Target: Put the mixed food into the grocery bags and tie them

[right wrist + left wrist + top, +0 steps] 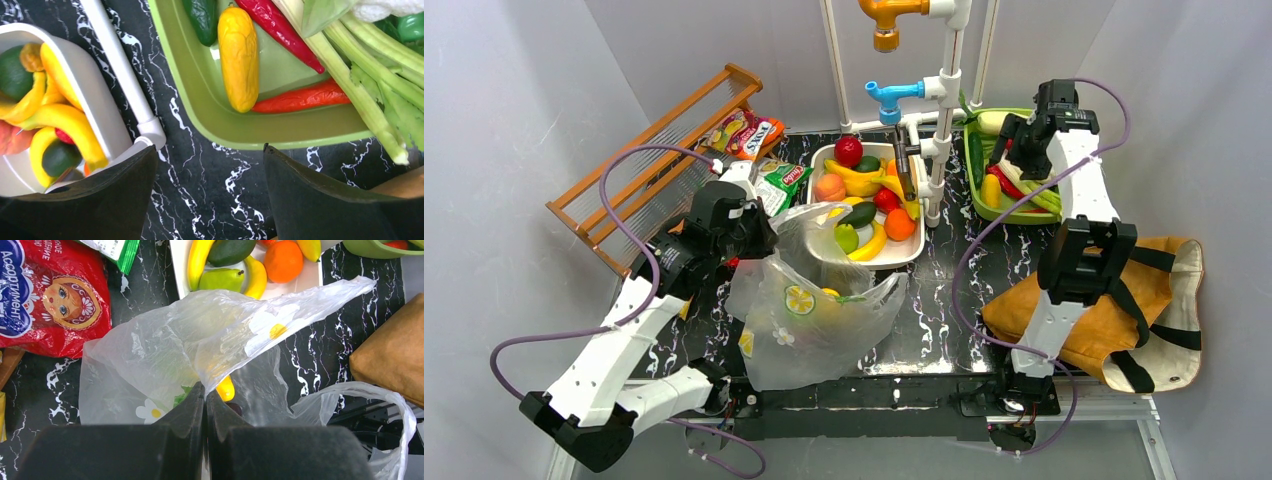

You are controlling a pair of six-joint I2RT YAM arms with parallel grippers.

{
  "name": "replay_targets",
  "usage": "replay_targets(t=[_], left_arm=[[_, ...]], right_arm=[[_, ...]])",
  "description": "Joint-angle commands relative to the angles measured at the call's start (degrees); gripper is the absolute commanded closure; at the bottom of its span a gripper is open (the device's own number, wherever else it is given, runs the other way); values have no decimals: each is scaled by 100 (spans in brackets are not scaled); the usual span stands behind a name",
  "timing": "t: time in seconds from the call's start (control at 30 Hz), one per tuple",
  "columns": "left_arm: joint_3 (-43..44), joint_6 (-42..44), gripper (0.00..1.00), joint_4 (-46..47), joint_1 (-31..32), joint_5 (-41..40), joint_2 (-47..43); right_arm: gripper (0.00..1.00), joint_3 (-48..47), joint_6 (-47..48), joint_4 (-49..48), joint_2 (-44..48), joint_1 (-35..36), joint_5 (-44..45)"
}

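The clear grocery bag (814,305) with lemon and flower print is held up in front of the white fruit tray (914,255). My left gripper (759,240) is shut on a fold of its film (205,390); a yellow fruit (226,388) shows inside the bag (165,355). Bananas, an orange (283,260), an avocado and an apple fill the white tray. My right gripper (1007,158) is open and empty (210,165), above the green tray (210,120). The tan tote (1124,310) lies flat at the right.
Snack packets (746,133) lie at the back left, a red one (50,295) beside the bag. A wooden rack (659,150) stands far left. A white pipe faucet (939,130) rises between the trays. The green tray holds vegetables (239,55).
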State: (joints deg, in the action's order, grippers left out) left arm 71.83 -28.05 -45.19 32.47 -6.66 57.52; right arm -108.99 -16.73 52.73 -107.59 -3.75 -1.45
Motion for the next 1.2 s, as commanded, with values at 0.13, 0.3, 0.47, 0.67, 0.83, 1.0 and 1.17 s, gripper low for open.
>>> replay_targets(t=[0.13, 0.3, 0.47, 0.67, 0.83, 1.0, 1.17], left_arm=[[238, 225, 100, -261, -65, -190, -20], [179, 155, 100, -306, -83, -303, -81], [191, 141, 100, -398, -92, -399, -92], [258, 186, 100, -476, -116, -492, -60], [298, 187, 100, -480, -126, -521, -21], [312, 143, 100, -434, -128, -523, 21], [342, 116, 100, -411, -127, -503, 76]], right_arm=[[18, -845, 109, 77, -965, -102, 23], [18, -1148, 115, 144, -1479, -113, 55], [18, -1221, 112, 143, -1802, -122, 53], [22, -1205, 63, 162, -2187, -126, 17], [26, -1252, -35, 157, -2358, -134, 0], [31, -1295, -103, 246, -2553, -127, 58], [44, -1302, -135, 343, -2680, -126, 48]])
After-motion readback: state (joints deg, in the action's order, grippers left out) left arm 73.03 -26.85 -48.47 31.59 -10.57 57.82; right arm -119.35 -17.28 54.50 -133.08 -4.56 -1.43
